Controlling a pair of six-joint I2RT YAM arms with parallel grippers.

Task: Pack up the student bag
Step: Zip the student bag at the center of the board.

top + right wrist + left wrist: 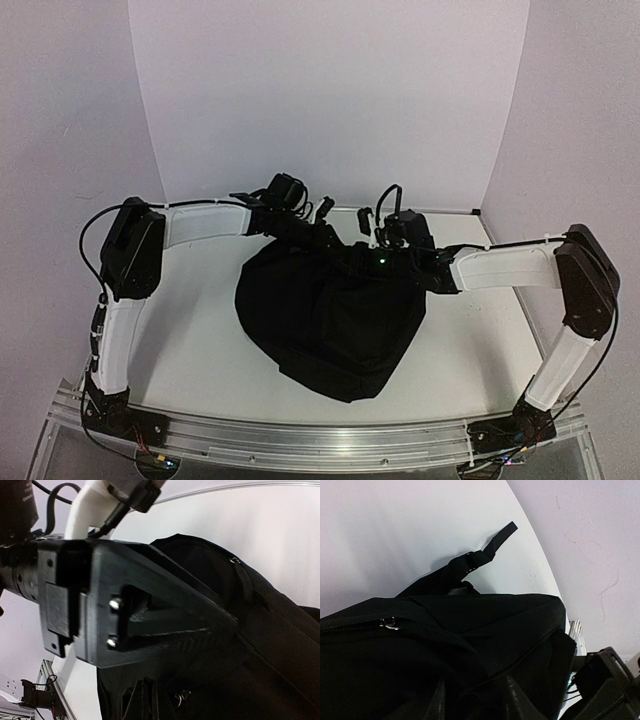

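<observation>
resting on white table [200,340], student bag [330,320], seemingly lilac walls [330,100]

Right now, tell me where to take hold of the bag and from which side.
Take the strap just below its free tail, probably from above. It arches clear of the bag with the tail sticking up, so fingers can close across its flat width. The body is a soft, slumped mound with no firm edge to pinch.
</observation>
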